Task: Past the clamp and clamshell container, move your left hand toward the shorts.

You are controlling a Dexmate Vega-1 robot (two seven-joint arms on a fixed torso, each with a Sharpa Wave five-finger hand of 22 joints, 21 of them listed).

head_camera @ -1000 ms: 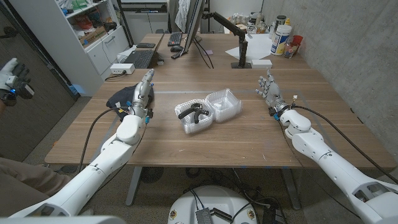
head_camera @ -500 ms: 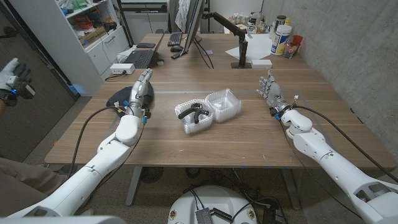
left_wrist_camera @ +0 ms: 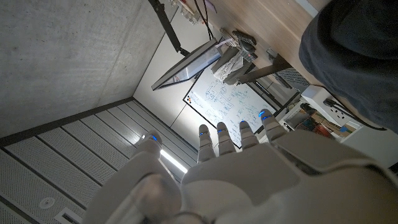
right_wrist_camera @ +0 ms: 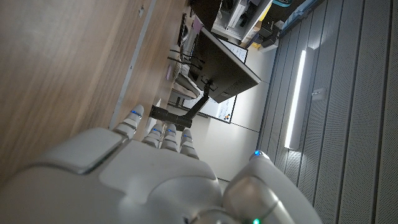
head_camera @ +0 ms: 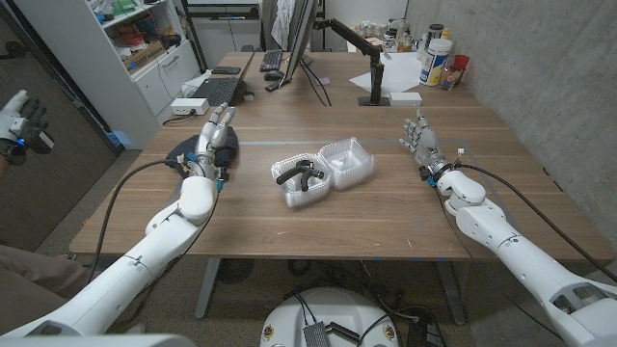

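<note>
At L fingers (head_camera: 223, 117), tips reached out past the far edge of the dark shorts (head_camera: 193, 151), which lay bunched on the desk (head_camera: 386, 207) right under and around the left hand (head_camera: 212, 143). Fingers were straight, slightly apart, held nothing; hand stood over the fabric, contact w/ it can't be told from the head view. Left wrist view showed the same hand (left_wrist_camera: 249, 180) from behind, fingers (left_wrist_camera: 222, 138) extended w/ blue tip lights, dark cloth of the shorts (left_wrist_camera: 354, 56) off to their right.

Off to the right-hand side of those fingers, well apart, sat the clear clamshell container (head_camera: 323, 171), lid open, mid-desk. Black clamp (head_camera: 297, 176) lay inside its near half.

Farther across, beyond the container, the right hand (head_camera: 423, 145) stood upright on the desk's far side, fingers (head_camera: 415, 123) up and a bit spread, nothing in them; right wrist view showed its back (right_wrist_camera: 143, 180) w/ wood grain alongside.

Beyond both hands, at the desk's back: monitor (head_camera: 307, 34), keyboard (head_camera: 220, 91), white bottle (head_camera: 436, 58). A person's gloved hand (head_camera: 21, 120) showed at the edge past the left arm.
</note>
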